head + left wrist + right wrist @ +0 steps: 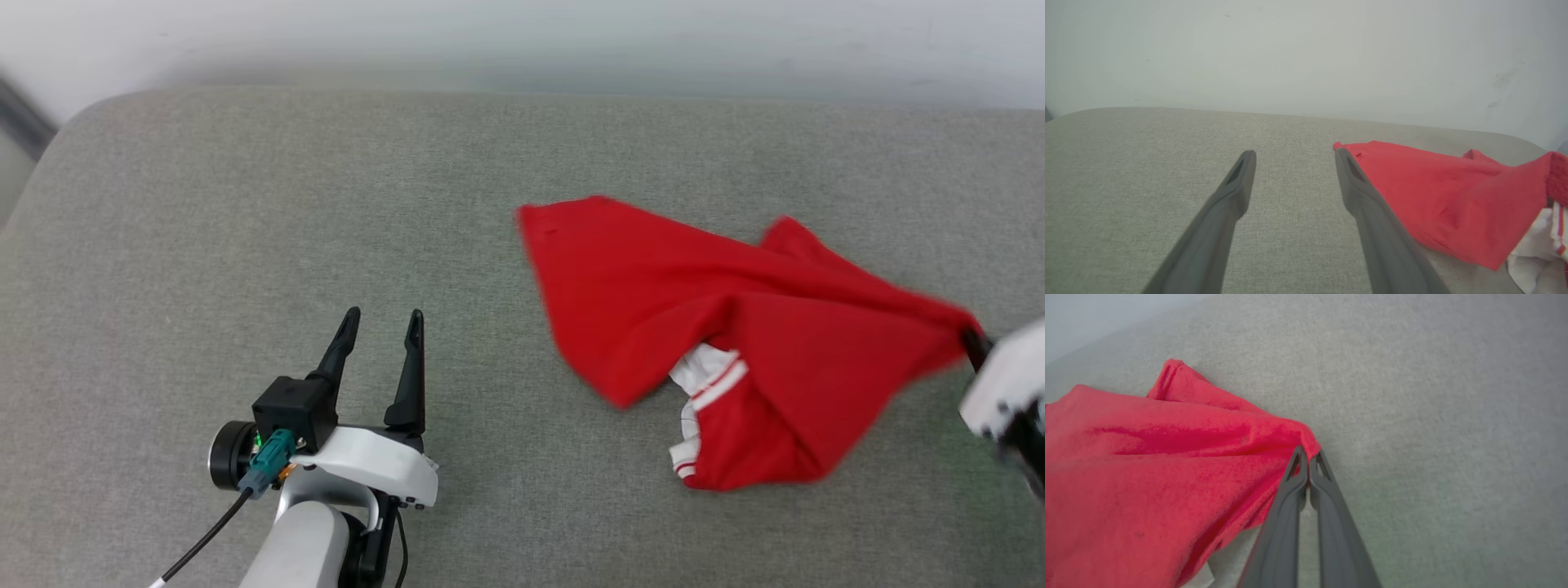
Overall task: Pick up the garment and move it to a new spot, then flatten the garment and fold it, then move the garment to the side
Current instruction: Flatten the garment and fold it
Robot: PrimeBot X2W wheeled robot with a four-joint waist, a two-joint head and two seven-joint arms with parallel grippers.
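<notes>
Garment position: the red garment (735, 343) is seen crumpled on the grey cushion (245, 204), right of centre in the head view. A white sleeve (706, 371) with striped trim is exposed under its near edge.
Right gripper: the right gripper (1308, 459) is pinched closed on the garment's right-hand corner, and the fabric is drawn into ridges toward it.
Left gripper: the left gripper (384, 318) is held empty with its fingers spread wide over bare cushion, apart from the cloth.
Key relation: the garment is placed to the right of the left gripper. Its free far-left corner (531, 216) is the part nearest that gripper.
Long axis: it is run left to right, from the free corner to the pinched corner.
Step judged: the garment is being relocated by the right arm; flattening has not been done.
Next move judged: the free corner would have to be reached by the left arm, rightward and forward.
Risk: bunching under the drag is likely.
</notes>
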